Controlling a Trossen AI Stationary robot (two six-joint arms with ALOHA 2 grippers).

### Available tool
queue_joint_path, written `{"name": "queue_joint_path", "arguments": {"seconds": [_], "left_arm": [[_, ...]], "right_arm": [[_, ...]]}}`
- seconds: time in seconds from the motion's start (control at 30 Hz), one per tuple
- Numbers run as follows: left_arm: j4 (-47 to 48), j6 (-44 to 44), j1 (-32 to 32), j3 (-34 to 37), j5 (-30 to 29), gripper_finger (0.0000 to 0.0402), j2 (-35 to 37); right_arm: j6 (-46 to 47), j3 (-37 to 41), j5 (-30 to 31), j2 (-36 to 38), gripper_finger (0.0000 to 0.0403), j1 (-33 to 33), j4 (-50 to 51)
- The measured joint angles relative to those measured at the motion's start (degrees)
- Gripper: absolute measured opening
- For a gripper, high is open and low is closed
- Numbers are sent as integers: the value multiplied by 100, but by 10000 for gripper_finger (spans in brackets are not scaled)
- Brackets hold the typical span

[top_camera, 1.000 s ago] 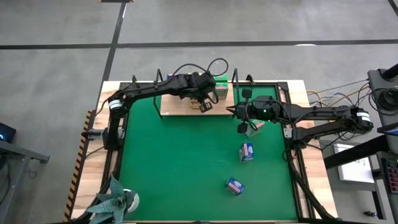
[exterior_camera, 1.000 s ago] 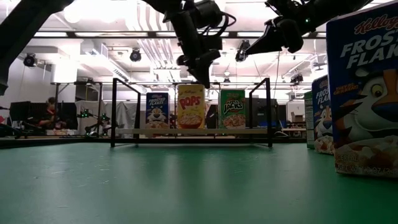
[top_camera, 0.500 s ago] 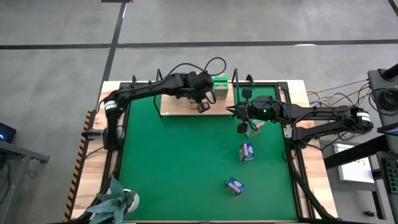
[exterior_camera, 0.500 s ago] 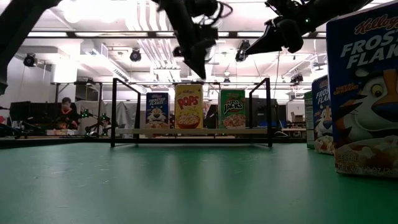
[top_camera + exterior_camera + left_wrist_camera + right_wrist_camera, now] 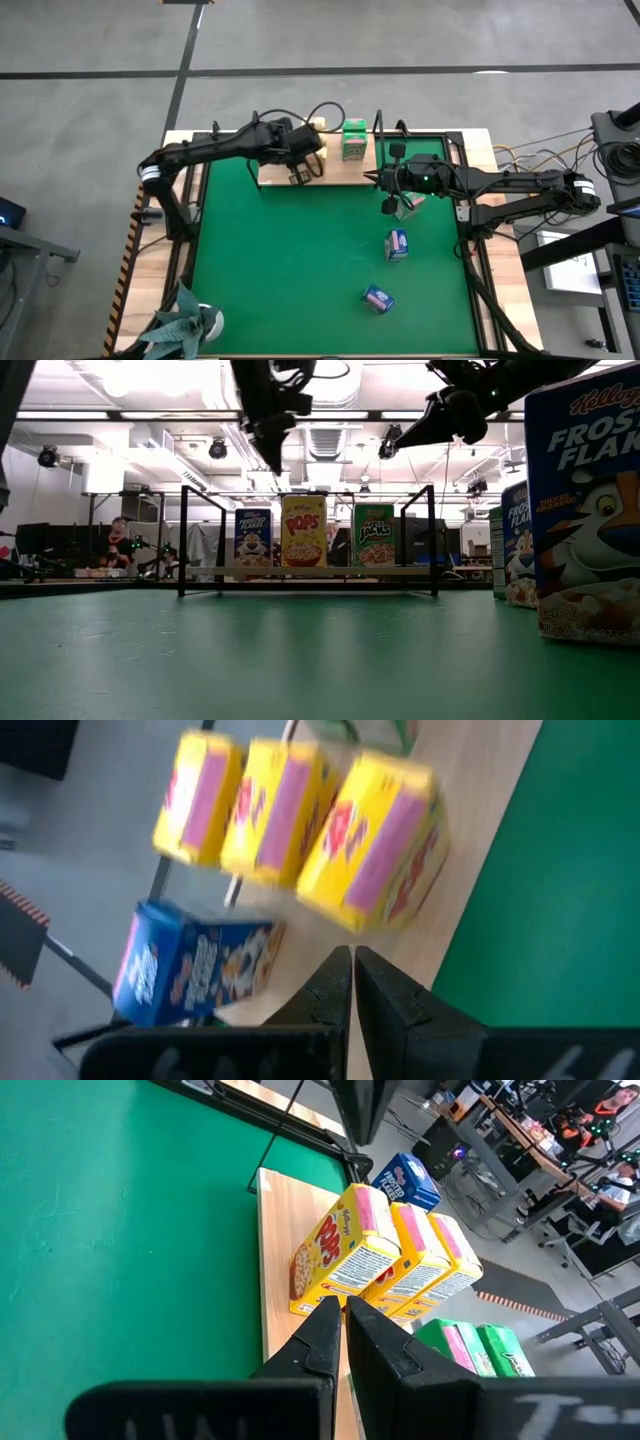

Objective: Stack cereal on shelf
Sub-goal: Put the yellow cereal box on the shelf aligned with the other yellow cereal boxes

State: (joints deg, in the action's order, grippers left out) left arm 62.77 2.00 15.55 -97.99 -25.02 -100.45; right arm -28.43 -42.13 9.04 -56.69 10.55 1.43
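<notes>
Three yellow Pops boxes (image 5: 375, 840) upright in a row on shelf (image 5: 335, 176), blue Frosted Flakes box (image 5: 190, 960) beside. Left gripper (image 5: 299, 176) fingers closed, empty, above shelf's front edge. Right gripper (image 5: 389, 205) closed, empty, hovering over mat (image 5: 290, 270).

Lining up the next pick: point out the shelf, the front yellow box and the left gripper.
shelf (image 5: 345, 174): high view, bare board edge.
front yellow box (image 5: 372, 840): left wrist view, pink side panel.
left gripper (image 5: 298, 176): high view, between fingertips.

The shelf (image 5: 275, 1295) is made of light, smooth wood; the boxes (image 5: 345, 1260) are printed cardboard; the mat (image 5: 290, 270) looks matt green.
</notes>
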Motion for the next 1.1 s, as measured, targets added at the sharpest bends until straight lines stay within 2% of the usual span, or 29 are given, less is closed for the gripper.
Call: {"name": "queue_joint_path", "arguments": {"seconds": [0.3, 0.5, 0.77, 0.93, 1.1], "left_arm": [[-1422, 399, 2, 1661, -2, 1, 806], [-2313, 673, 93, 2344, -50, 1, 1006], [-3027, 674, 280, 2821, -212, 1, 929], [-3064, 558, 295, 2781, -191, 1, 929], [-3163, 565, 287, 2738, 70, 1, 929]], "right_arm": [[-6, 0, 0, 2, 13, 0, -24], [-8, 2, 0, 0, 13, 0, -25], [-14, 2, 0, 0, 13, 0, -25], [-33, 2, 0, 0, 13, 0, -39], [-33, 2, 0, 0, 13, 0, -42]]}}
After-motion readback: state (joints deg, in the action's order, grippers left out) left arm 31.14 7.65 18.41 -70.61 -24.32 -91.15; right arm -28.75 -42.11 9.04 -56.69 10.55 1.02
